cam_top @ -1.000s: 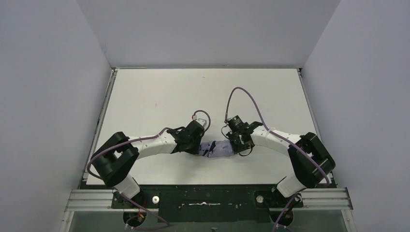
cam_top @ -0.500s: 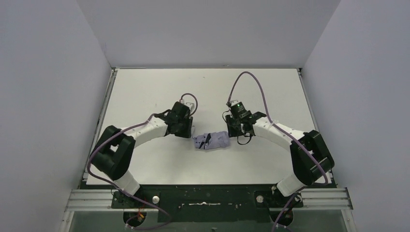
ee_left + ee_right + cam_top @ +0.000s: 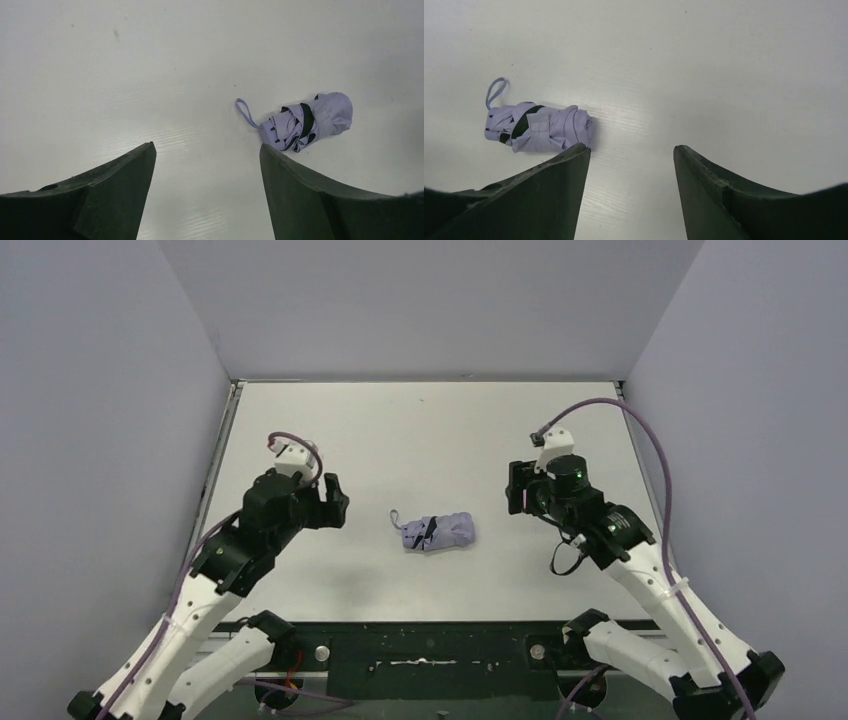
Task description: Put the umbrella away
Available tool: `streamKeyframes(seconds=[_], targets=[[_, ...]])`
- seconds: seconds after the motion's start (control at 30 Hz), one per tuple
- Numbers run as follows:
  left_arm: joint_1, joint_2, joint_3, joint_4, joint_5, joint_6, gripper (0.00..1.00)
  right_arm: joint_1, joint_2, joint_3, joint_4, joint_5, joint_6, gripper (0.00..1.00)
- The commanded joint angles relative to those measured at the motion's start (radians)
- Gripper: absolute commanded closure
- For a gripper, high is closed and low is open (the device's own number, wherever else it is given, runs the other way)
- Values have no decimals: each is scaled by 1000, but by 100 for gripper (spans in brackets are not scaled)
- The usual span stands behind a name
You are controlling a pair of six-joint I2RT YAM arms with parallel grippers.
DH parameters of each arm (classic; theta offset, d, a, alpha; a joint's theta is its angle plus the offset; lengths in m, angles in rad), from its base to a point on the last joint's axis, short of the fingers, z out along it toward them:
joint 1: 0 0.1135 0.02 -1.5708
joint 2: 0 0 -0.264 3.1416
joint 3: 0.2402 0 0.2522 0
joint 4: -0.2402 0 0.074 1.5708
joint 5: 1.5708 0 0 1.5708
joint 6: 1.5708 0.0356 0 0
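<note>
Pale lavender fabric, bunched into a short folded bundle: the umbrella (image 3: 436,532) lies on its side on the white table (image 3: 420,420), roughly midway between my two hands and touching neither. Its loop (image 3: 397,520) trails flat on the table from the end nearer my left side. Black bands cross the fabric near the middle of the bundle; from my wrist views I cannot quite tell whether they are a strap or folded ribs. My left hand (image 3: 330,502) is raised above the table well to the left of the umbrella, its dark fingers (image 3: 115,190) spread wide with only bare table showing between them. Seen from that wrist, the umbrella sits beyond the tip of one finger, loop end pointing toward the gap. My right hand (image 3: 518,488) is raised well to the right of the umbrella, fingers (image 3: 724,200) likewise spread apart and pinching nothing. From that wrist the bundle lies off to one side, just past a fingertip, with the loop at its far end. Both hands point inward toward the umbrella from opposite sides. Purple cables (image 3: 640,440) arc over my arms, clear of the table.
</note>
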Motion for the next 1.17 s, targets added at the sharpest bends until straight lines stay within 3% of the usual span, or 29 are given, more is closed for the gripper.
streamKeyframes(seconds=[0.0, 0.2, 0.37, 0.73, 1.13], targets=[[5, -169, -37, -186, -95, -21, 26, -3, -135, 13, -72, 97, 6, 33], [3, -360, -42, -363, -136, -48, 26, -2, -292, 21, -150, 166, 26, 16], [1, -398, -31, -394, -157, -59, 21, -3, -403, -13, -181, 219, 14, 0], [-1, -400, -41, -393, -215, -89, 20, -2, -570, -58, -245, 294, -9, 0], [-3, -349, -35, -376, -198, -79, 18, -2, -587, -110, -223, 314, -2, 0]])
